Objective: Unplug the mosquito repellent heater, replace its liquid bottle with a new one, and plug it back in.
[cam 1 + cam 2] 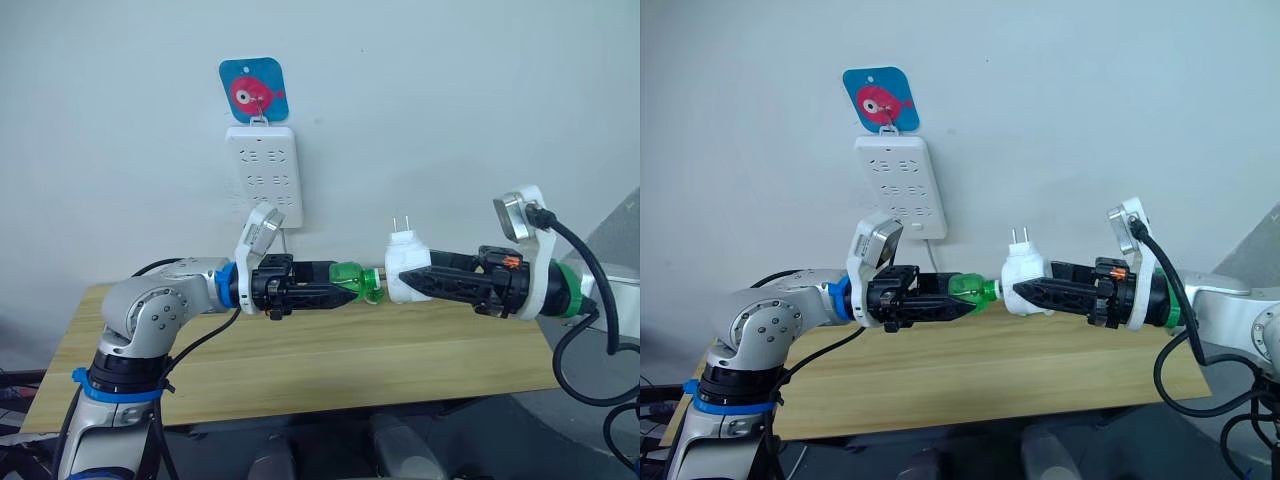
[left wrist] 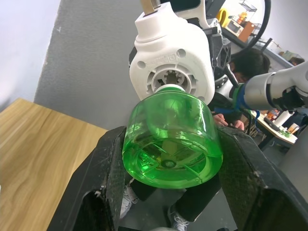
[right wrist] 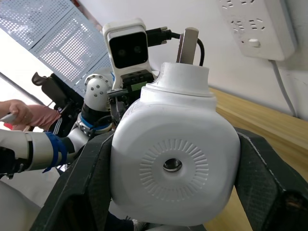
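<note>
The white mosquito repellent heater (image 1: 405, 268) hangs above the table, its two prongs pointing up, and my right gripper (image 1: 412, 283) is shut on it. A green liquid bottle (image 1: 352, 279) lies sideways in my left gripper (image 1: 350, 283), which is shut on it. The bottle's neck is just short of the heater's socket (image 2: 168, 83). From the right wrist, the heater (image 3: 173, 161) sits between the two black fingers (image 3: 86, 187), its round hole facing the camera.
A white power strip (image 1: 263, 175) hangs on the wall under a blue fish sticker (image 1: 255, 90), behind and above the grippers. The wooden table (image 1: 300, 360) lies below both arms. A person's hand (image 3: 19, 113) shows far off.
</note>
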Tool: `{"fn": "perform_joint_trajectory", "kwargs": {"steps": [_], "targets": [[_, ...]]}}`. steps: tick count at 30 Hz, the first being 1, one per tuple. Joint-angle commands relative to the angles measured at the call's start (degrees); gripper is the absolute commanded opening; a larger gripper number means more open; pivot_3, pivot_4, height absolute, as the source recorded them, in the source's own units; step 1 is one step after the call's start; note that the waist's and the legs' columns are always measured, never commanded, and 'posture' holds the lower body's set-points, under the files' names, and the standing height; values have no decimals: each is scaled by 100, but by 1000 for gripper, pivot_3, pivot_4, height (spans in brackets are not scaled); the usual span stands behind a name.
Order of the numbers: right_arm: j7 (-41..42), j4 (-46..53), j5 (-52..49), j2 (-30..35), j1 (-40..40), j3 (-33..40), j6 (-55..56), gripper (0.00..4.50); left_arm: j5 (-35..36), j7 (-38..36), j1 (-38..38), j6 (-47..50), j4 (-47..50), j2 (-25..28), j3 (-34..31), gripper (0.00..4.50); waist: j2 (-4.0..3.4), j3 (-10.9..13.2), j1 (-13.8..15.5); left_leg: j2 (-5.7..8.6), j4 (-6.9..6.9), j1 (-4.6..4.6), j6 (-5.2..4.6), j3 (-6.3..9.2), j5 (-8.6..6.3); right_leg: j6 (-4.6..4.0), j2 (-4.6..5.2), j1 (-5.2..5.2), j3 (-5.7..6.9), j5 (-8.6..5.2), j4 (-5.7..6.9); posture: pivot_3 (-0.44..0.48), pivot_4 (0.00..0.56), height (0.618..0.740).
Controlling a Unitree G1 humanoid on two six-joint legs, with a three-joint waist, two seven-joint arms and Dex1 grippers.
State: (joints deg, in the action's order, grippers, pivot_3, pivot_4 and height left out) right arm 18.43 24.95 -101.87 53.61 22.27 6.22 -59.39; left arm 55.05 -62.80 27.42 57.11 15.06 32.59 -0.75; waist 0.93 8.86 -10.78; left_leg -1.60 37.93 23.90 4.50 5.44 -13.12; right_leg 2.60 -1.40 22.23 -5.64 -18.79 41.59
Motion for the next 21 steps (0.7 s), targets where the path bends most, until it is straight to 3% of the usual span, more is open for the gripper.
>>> {"fn": "perform_joint_trajectory", "kwargs": {"steps": [1,21], "targets": [[320,365,-319,-167,254,-283,-114,3039,92,-22,93,-58,189,-145,183,2353,0,0,-11,0,0,0,0,-1,0,0,0,0,-1,0,0,-197,61,692],[658,268,201,152,411,-223,-312,3039,-56,-244,82,-201,210,179,228,2340,1,-13,-15,0,0,0,0,1,0,0,0,0,1,0,1,-195,65,692]]}}
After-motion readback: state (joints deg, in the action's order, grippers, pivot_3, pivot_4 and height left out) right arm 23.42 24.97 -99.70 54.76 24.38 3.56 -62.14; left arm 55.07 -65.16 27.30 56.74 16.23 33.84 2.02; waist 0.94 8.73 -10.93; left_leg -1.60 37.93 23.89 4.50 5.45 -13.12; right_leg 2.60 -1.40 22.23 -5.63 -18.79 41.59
